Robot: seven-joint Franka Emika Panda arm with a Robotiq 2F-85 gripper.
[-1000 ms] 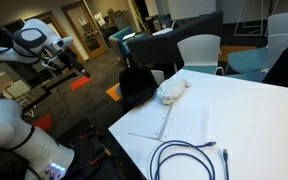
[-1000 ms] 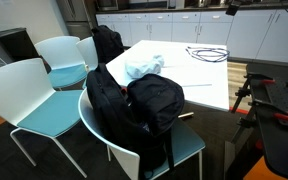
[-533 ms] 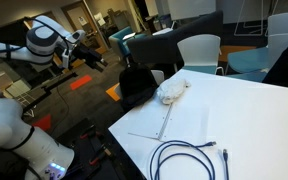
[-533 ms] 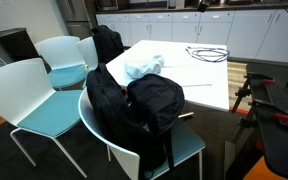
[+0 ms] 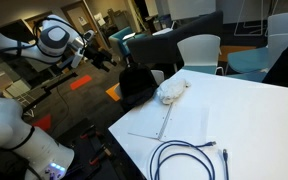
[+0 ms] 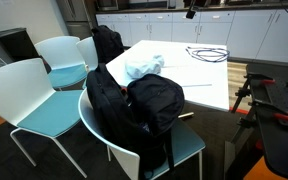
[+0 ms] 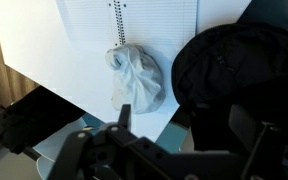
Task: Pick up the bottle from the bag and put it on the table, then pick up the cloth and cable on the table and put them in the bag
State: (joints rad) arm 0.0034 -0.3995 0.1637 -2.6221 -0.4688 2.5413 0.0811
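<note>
The jaws are seen wide apart and empty in the wrist view, well above the worktop (image 5: 254,120). The cloth (image 7: 136,82) is found ahead of them at the worktop's edge, just beside the bag (image 7: 234,65). Its long axis is set up the view, narrow end toward the spiral-bound sheet (image 7: 154,20). The cable (image 5: 189,158) is coiled well apart from it.

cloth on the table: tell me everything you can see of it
The cloth is a small white-grey bundle of soft fabric, crumpled into folds, not spread flat. It lies on the white table near its edge, close beside the black bag; whether they touch cannot be told. In the wrist view its top meets the end of the spiral binding of a paper sheet. Nothing grips it.
</note>
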